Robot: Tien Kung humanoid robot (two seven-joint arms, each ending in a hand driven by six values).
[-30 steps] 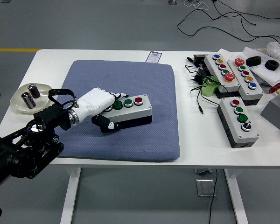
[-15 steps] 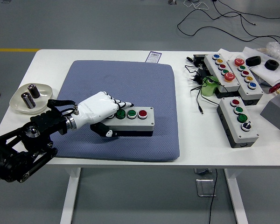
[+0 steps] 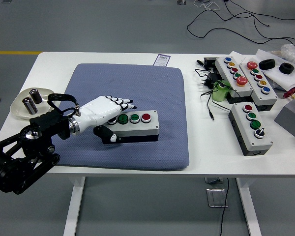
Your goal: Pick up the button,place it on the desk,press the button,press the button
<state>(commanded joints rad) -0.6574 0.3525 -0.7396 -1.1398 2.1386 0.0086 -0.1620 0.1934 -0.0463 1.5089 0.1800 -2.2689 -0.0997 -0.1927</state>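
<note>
White table (image 3: 113,58) carries a blue mat (image 3: 152,93); on it the button box (image 3: 137,127) sits, its left end under the opened left hand (image 3: 104,111). No lettering is readable.

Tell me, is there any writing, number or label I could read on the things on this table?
None can be read.
Small card at the far edge of the blue mat: dark print, too small to read.
Button box under the robot hand: no lettering shows.
</note>
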